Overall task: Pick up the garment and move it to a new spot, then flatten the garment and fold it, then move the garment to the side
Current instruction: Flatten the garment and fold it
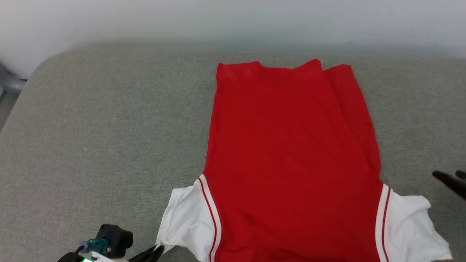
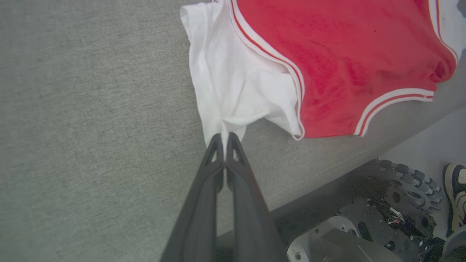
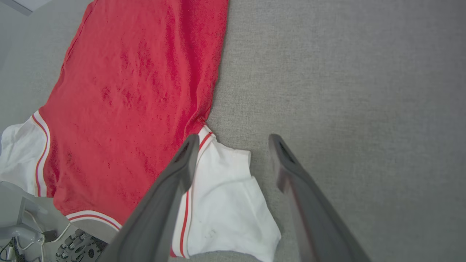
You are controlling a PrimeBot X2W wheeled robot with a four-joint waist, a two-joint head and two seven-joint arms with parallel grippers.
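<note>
Across the right half of the grey cushion [image 1: 109, 127] lies the garment [image 1: 291, 153], spread nearly flat, plain red side up, hem at the far end and white sleeves at the near edge. I'd judge it is laid out this way for smoothing before the fold.

At the garment's left sleeve [image 2: 233, 83], the left gripper [image 2: 222, 140] is pressed together on a bunched tip of white cloth, probably to draw that sleeve outward and take out the slack. Just outside the garment's right sleeve [image 3: 225, 203], the right gripper [image 3: 233, 142] stands spread wide with nothing in it.

The head view cuts off the pinch; the left wrist view shows it plainly, along with a toothed wheel [image 2: 400, 174] and a shoe [image 2: 455, 189] below the garment's collar end.
</note>
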